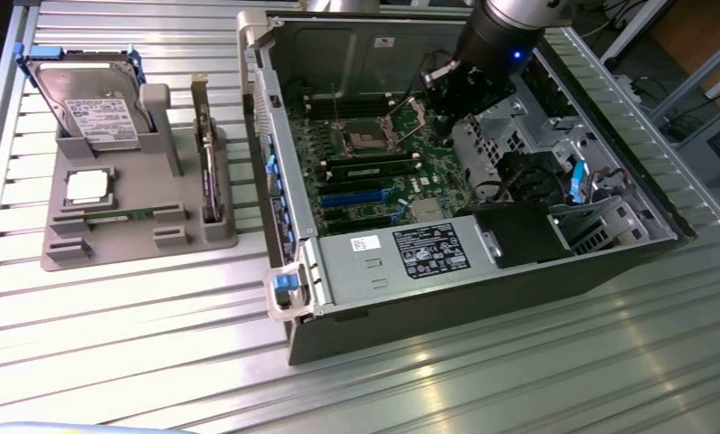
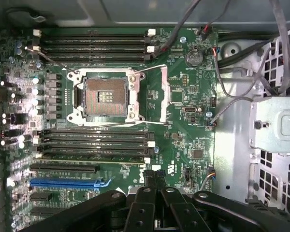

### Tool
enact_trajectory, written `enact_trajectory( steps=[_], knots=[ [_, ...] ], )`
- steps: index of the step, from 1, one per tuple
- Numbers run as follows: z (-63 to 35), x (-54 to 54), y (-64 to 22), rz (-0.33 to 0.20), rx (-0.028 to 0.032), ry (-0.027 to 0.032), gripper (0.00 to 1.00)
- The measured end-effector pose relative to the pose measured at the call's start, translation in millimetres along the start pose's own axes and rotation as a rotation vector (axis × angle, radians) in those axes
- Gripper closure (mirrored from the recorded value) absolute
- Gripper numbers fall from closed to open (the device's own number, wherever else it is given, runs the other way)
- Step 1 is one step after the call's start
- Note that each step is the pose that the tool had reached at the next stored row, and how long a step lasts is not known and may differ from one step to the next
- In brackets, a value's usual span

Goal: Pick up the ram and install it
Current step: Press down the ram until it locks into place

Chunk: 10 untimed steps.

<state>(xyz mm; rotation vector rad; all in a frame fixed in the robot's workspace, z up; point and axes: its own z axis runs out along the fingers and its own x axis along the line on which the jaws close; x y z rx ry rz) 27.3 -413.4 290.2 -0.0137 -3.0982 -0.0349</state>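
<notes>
**Fig.** A slatted metal desk [image 1: 481,389] carries an open computer case [image 1: 373,298] toward the exterior view's right edge. A grey parts fixture [image 1: 131,253] stands toward the exterior view's left edge, well apart from the arm.

Inside the case lies the motherboard [image 2: 183,121], with an empty processor socket [image 2: 105,95] between two banks of memory slots. The gripper [image 2: 152,180] hangs over the board, near the bank on the blue-slot side. Its jaws are pressed together, with nothing visible between them.

The ram [image 1: 370,169] appears to be the green stick standing upright in that bank's outermost slot, apart from the jaws. A thin green strip in the fixture is too small to identify.

Judged from this, the pick-up and insertion look done, and the step in hand is seating. Any further move calls for the closed jaws to be lined up over the stick's top edge. The pressure should go straight down, because a tilted push could leave one end latch unclipped.
</notes>
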Motion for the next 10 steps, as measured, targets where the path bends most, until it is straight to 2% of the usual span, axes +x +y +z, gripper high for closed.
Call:
enact_trajectory(
  steps=[4, 10],
  knots=[
    [0.0, 0.0, 0.0, 0.041, -0.0018, -0.0009, 0.90],
    [0.0, 0.0, 0.0, 0.044, -0.0020, -0.0010, 0.90]
  ],
)
